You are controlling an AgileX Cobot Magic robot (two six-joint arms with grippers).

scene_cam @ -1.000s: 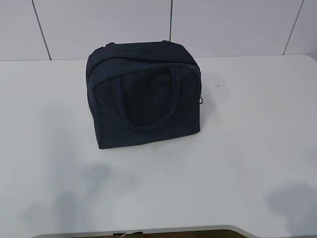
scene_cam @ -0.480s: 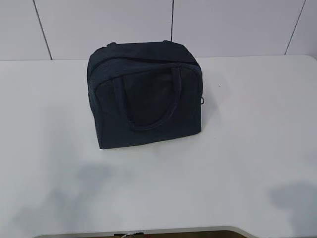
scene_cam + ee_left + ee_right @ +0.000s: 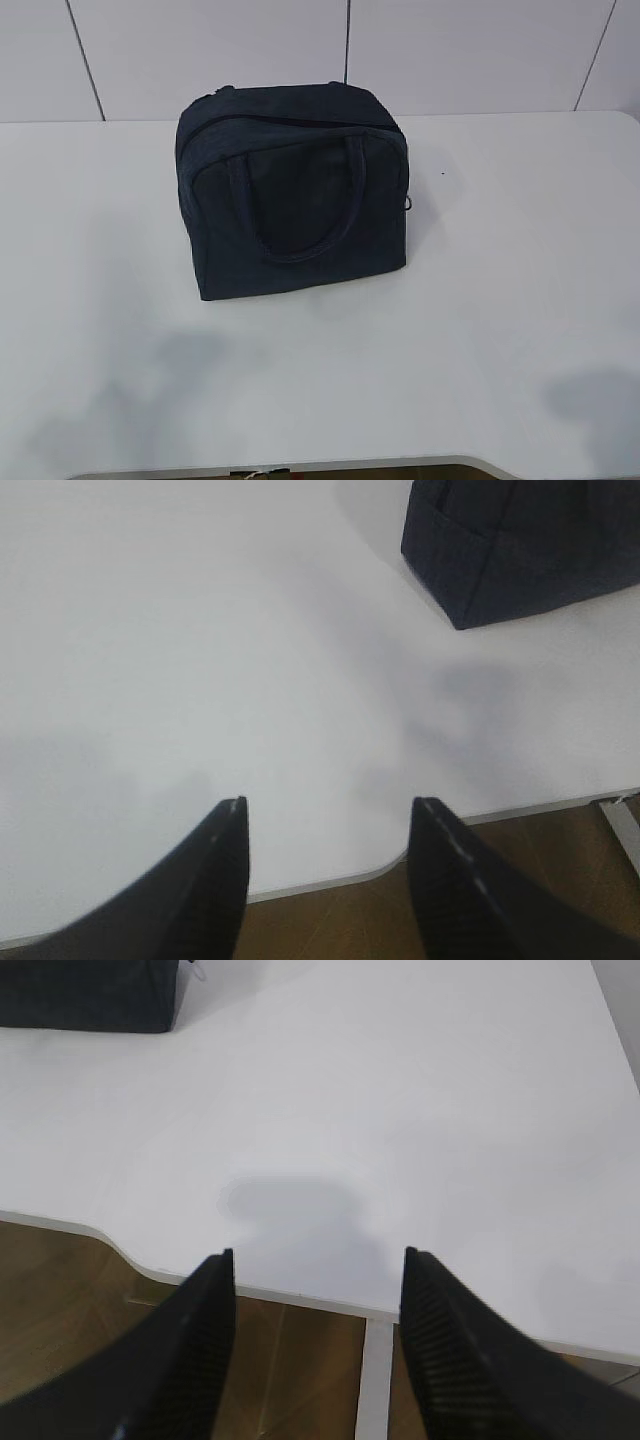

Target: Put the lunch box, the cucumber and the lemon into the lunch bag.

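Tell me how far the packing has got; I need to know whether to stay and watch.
The lunch bag stands on the white table with its top zipper apparently closed. No lunch box, cucumber or lemon shows in any view; whether they are inside cannot be told. Nothing is in hand: the left gripper and right gripper hang open and empty over the table's near edge. Either the job is done or it has not started.

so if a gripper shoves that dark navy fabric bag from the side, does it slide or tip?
The boxy dark navy fabric bag sits on a broad flat base, so probably slides. Its soft-looking walls would likely dent first. The loop handle lies limp against the front, probably floppy.
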